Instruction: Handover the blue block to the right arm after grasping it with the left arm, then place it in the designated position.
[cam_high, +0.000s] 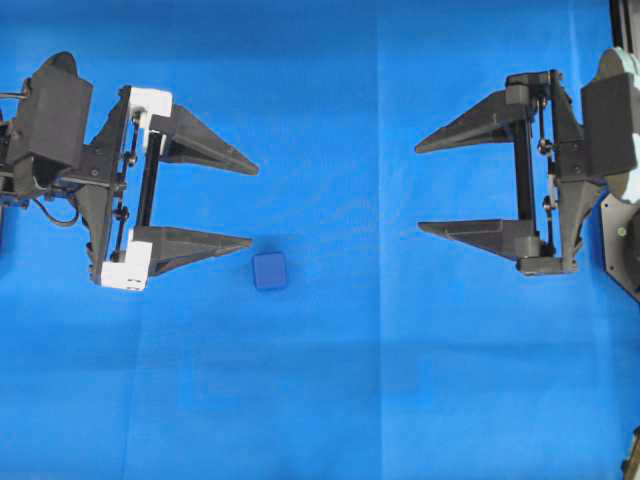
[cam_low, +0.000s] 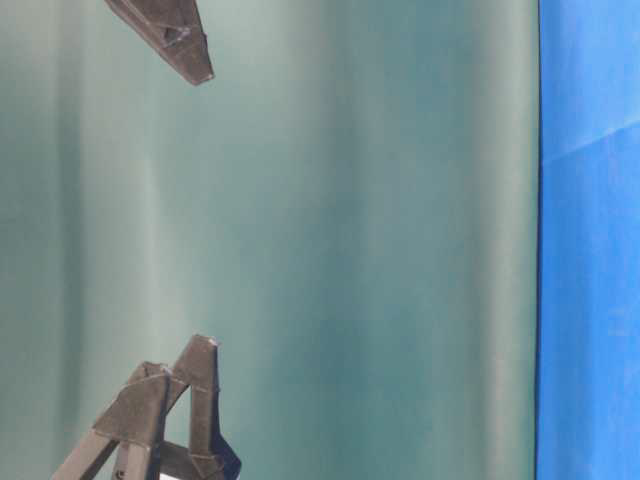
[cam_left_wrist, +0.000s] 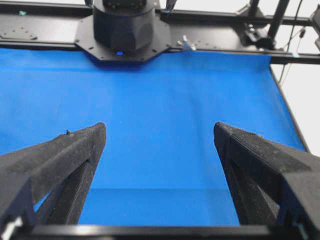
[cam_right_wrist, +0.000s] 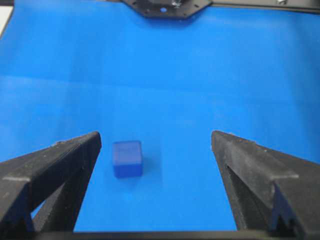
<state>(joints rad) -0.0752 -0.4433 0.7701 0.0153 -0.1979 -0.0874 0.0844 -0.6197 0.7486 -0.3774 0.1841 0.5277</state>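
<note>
The blue block (cam_high: 269, 271) lies on the blue cloth, left of the middle in the overhead view. The left arm's gripper (cam_high: 252, 203), with white blocks on its mounts, stands open; the block lies just right of and below its lower fingertip (cam_high: 240, 240), untouched. The left wrist view shows only bare cloth between this gripper's (cam_left_wrist: 160, 131) fingers. The all-black right arm's gripper (cam_high: 418, 189) stands open at the right, well apart from the block. Its wrist view shows the blue block (cam_right_wrist: 127, 158) ahead, close to the left fingertip (cam_right_wrist: 95, 137) of the gripper (cam_right_wrist: 156, 137).
The blue cloth (cam_high: 330, 380) covers the table. Black arm bases (cam_left_wrist: 122, 30) and frame rails sit at the cloth's far edges. The table-level view shows only finger tips (cam_low: 185, 45) against a teal backdrop and a strip of cloth (cam_low: 590, 250).
</note>
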